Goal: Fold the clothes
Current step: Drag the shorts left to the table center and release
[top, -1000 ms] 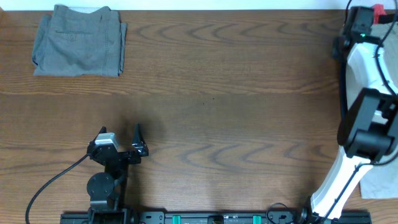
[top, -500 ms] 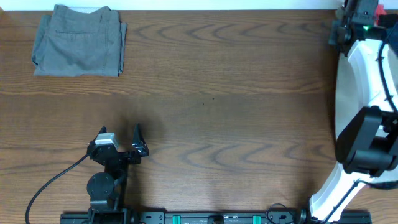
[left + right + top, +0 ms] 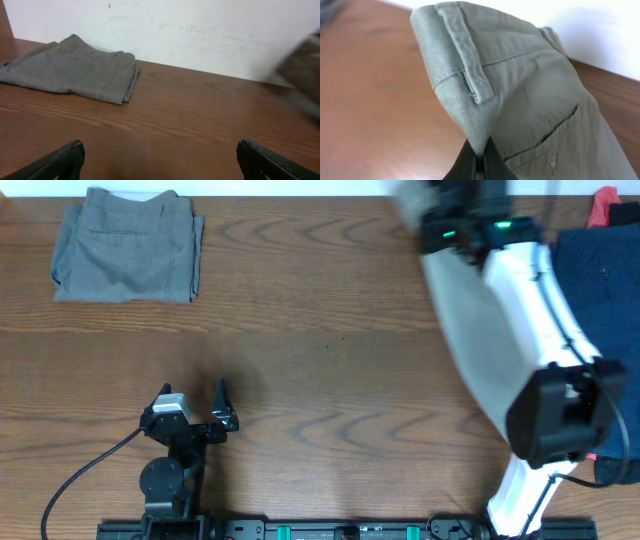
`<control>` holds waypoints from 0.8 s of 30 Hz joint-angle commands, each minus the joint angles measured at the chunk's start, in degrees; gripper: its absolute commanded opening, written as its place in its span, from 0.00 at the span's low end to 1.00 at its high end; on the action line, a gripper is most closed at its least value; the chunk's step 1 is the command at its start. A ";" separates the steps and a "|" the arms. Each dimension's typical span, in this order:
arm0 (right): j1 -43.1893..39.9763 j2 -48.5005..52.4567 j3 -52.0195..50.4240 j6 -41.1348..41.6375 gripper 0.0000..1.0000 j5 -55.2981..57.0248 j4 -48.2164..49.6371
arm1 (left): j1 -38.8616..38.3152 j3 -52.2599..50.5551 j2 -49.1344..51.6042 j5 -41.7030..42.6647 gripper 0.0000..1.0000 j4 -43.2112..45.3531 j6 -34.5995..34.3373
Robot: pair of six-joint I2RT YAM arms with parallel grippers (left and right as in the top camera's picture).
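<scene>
grey shorts (image 3: pixel 128 245): my landmark, folded flat at the far edge of the bench (image 3: pixel 330 310).
left fingers (image 3: pixel 55 161): spread wide and empty, nearer me than the grey shorts and slightly right of them.
khaki shorts (image 3: pixel 530 100): well right of the grey shorts, hanging from the right fingers (image 3: pixel 465 167), which are clamped on cloth just below the waistband.
navy garment (image 3: pixel 600 270): farthest right of the grey shorts.
my plan: I lower the khaki shorts onto bare wood, let them drape flat, then fold.
</scene>
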 commanded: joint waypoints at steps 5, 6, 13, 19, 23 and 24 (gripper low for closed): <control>14.36 3.78 1.31 -10.93 0.01 -13.92 -2.54 | 0.20 -0.92 -0.15 -0.04 0.98 -2.08 0.35; 15.85 3.78 1.31 -10.88 0.01 -13.38 -3.13 | 0.20 -0.92 -0.15 -0.04 0.98 -2.08 0.35; 22.51 3.74 1.31 -8.02 0.01 -14.71 -8.61 | 0.20 -0.92 -0.15 -0.04 0.98 -2.08 0.35; 25.49 3.74 1.31 -6.56 0.10 -19.98 -12.72 | 0.20 -0.92 -0.15 -0.04 0.98 -2.08 0.35; 25.88 3.74 1.33 -3.48 0.01 -21.86 -14.73 | 0.20 -0.92 -0.15 -0.04 0.98 -2.08 0.35; 25.88 3.74 1.33 -3.50 0.01 -22.58 -15.67 | 0.20 -0.92 -0.15 -0.04 0.98 -2.08 0.35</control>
